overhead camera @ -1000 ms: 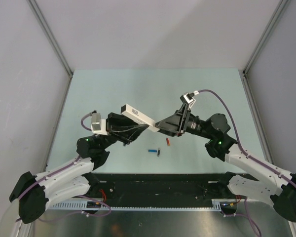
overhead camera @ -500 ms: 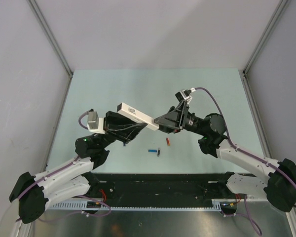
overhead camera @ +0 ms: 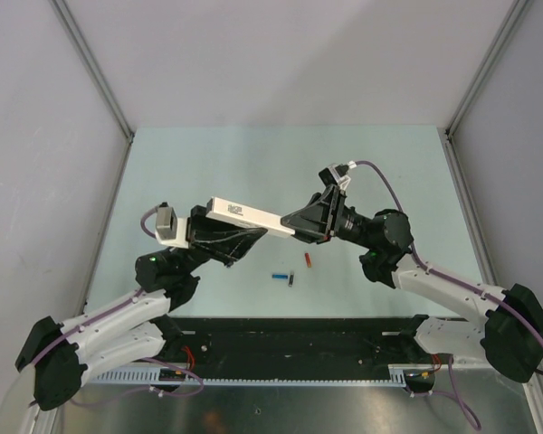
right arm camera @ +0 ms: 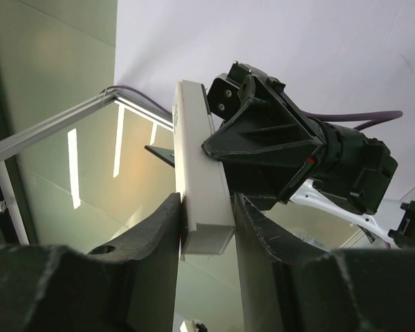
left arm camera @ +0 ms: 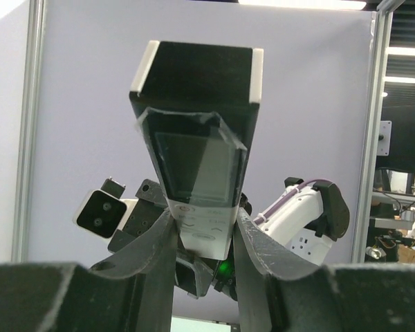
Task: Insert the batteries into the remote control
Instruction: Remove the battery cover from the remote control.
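The white remote control (overhead camera: 240,213) is held in the air between both arms, lying almost level over the table's middle. My left gripper (overhead camera: 259,232) is shut on it near its button end; the left wrist view shows the remote (left arm camera: 197,166) pinched between the fingers, with my left gripper (left arm camera: 202,232) at the bottom. My right gripper (overhead camera: 290,229) is shut on the remote's right end, and the right wrist view shows the remote (right arm camera: 197,152) and my right gripper (right arm camera: 206,225). A blue battery (overhead camera: 277,275), a black battery (overhead camera: 290,281) and a red battery (overhead camera: 308,261) lie on the table below. A second blue battery is not in view.
The pale green table (overhead camera: 208,163) is walled by grey panels at the left, back and right. A dark tray strip (overhead camera: 299,334) runs along the near edge between the arm bases.
The remote has swung from a slant to nearly level and shifted a little left, and my right gripper has now closed on it too. The right arm has risen and turned a little.
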Available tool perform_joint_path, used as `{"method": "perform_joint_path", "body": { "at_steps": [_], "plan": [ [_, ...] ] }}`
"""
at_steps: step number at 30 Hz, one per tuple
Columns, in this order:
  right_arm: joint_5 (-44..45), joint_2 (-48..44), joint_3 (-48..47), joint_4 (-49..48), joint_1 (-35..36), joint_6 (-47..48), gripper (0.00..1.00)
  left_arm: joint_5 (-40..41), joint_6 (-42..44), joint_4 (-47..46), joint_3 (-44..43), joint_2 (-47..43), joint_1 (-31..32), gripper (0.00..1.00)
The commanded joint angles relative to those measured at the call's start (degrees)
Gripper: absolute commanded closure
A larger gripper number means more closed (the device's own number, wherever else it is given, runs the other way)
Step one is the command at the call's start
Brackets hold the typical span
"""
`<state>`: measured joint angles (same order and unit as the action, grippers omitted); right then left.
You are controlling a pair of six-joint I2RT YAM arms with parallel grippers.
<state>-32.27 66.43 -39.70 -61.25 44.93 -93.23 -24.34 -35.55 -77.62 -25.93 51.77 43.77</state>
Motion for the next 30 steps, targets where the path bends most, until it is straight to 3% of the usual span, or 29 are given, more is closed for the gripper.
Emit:
{"method": "perform_joint_path", "body": {
  "at_steps": [1,5,10,20,30],
  "plan": [
    [-0.7,0.2,-0.6,-4.5,0.7,-0.6,0.7,-0.2,0.4,-18.7,-0.9,-0.4,0.2,1.0],
    [-1.3,0.5,-0.6,-4.6,0.9,-0.7,0.78,0.3,0.5,-18.6,-0.9,-0.4,0.2,1.0],
    [-2.2,0.2,-0.6,-3.5,0.7,-0.2,0.81,2.6,0.1,-18.6,-0.6,-0.9,0.2,1.0],
    [-4.5,-2.5,0.1,2.4,-1.0,1.5,0.71,4.1,1.5,-18.6,0.0,-2.6,0.2,1.0],
    [-5.9,-5.1,0.9,6.2,-2.7,2.7,0.68,4.7,2.2,-18.6,0.3,-3.5,0.0,1.0]
  ]
}}
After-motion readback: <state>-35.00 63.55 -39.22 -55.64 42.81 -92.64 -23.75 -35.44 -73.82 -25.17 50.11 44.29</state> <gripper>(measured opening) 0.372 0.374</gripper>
